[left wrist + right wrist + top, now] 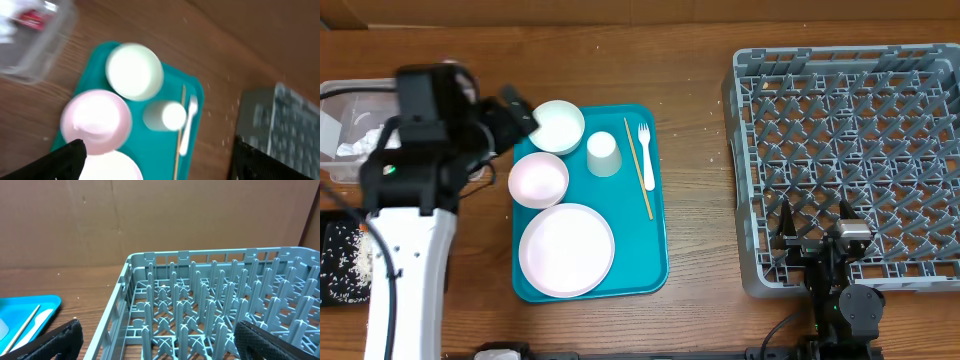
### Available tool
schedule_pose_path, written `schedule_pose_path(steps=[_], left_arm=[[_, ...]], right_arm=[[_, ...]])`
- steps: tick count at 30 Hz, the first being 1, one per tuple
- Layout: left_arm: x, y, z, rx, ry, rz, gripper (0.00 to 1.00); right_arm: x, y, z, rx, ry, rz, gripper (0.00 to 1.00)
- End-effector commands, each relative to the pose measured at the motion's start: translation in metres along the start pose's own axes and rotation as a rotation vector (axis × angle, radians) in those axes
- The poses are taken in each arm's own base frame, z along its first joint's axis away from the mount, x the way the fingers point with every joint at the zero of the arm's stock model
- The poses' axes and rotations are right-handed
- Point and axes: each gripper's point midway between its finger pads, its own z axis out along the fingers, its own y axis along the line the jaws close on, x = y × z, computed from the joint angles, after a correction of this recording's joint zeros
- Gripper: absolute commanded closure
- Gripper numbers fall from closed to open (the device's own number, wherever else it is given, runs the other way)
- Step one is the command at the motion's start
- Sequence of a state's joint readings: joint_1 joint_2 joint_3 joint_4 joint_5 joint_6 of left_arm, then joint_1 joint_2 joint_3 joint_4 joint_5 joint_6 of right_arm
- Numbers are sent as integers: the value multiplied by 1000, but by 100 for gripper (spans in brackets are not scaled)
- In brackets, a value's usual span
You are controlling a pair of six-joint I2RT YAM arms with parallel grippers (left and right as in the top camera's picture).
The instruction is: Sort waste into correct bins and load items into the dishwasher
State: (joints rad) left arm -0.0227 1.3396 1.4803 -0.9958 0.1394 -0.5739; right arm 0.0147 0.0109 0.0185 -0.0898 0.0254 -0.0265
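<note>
- The fork (646,155) lies flat on the right side of the teal tray (655,270). Its long axis runs near to far, with the tines at the far end and the handle toward the robot.
- A thin wooden stick (639,170) lies just left of the fork, almost parallel to it and slightly slanted.
- The same tray holds the cup (603,155), a white bowl (558,127) at the far left corner, a pink bowl (538,179) just nearer, and the plate (566,250) nearest.
- At the far left, the clear tub (340,95) holds white napkins (358,145) and a red wrapper (31,19).
- Nearer than the tub, the black tray (332,235) holds pale scraps (360,262).
- The rack (850,150) sits well to the right.
- The left gripper (157,160) hangs released beside the white bowl, fingers spread wide.
- The right gripper (160,342) is spread wide at the rack's near edge, gripping nothing.
</note>
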Motion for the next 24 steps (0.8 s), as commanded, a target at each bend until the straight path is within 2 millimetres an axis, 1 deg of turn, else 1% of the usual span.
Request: schedule_pose_path(steps=[1, 2, 5, 7, 9, 12, 13, 17, 19, 22, 23, 24], left_arm=[[31, -35, 18, 86, 113, 189, 1], [43, -43, 29, 83, 153, 228, 0], [56, -48, 43, 76, 201, 250, 0], [60, -46, 53, 56, 224, 252, 0], [57, -36, 61, 3, 219, 250, 0], [43, -7, 60, -126, 174, 162, 0], [32, 7, 54, -161, 146, 100, 0], [9, 36, 31, -194, 77, -19, 0], [-2, 57, 13, -225, 33, -112, 0], [-16, 94, -15, -302, -54, -284, 0], [-20, 109, -24, -331, -83, -353, 0], [-22, 119, -31, -346, -101, -404, 0]], right_arm=[[2, 2, 0, -9, -3, -4, 0], [2, 2, 0, -9, -3, -4, 0], [2, 2, 0, -9, -3, -4, 0], [2, 2, 0, -9, -3, -4, 0], [2, 2, 0, -9, -3, -4, 0], [2, 2, 0, -9, -3, -4, 0], [2, 2, 0, -9, -3, -4, 0], [2, 2, 0, -9, -3, -4, 0], [2, 2, 0, -9, -3, -4, 0], [2, 2, 0, -9, -3, -4, 0], [2, 2, 0, -9, -3, -4, 0], [2, 2, 0, -9, -3, -4, 0]])
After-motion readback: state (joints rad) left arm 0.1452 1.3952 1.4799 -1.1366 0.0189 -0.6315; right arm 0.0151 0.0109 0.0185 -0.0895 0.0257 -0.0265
